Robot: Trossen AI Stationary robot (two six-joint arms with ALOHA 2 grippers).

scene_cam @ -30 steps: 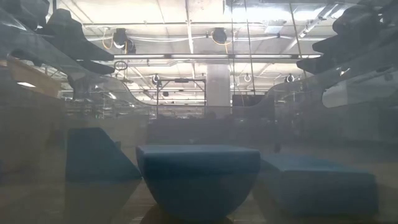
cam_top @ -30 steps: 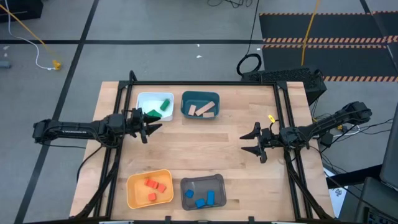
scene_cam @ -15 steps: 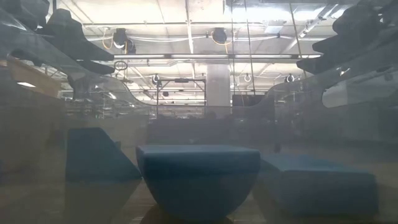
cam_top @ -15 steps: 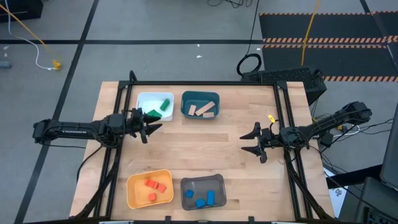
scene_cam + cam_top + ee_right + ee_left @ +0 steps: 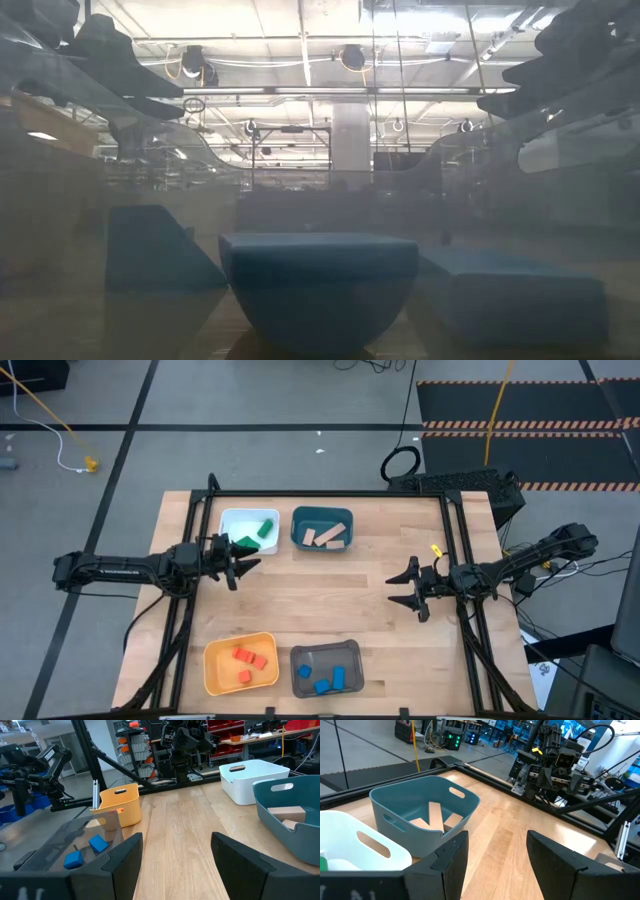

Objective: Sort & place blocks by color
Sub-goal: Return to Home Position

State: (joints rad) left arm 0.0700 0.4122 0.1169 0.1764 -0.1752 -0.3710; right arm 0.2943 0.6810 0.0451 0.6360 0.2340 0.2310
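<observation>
Both grippers stand spread wide and empty: the left gripper [image 5: 250, 556] just beside the white bin [image 5: 228, 518], the right gripper [image 5: 398, 590] over bare wood near the right edge of the table [image 5: 330, 600]. Every block sits in a bin — green blocks [image 5: 262, 530] in the white bin, tan blocks [image 5: 328, 537] in the teal bin [image 5: 297, 520], red-orange blocks [image 5: 248, 658] in the yellow bin [image 5: 212, 670], blue blocks [image 5: 325, 680] in the grey bin [image 5: 300, 660].

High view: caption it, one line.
Green blocks in white bin, tan blocks in teal bin, red blocks in yellow bin, blue blocks in grey bin; left gripper, right gripper open.
</observation>
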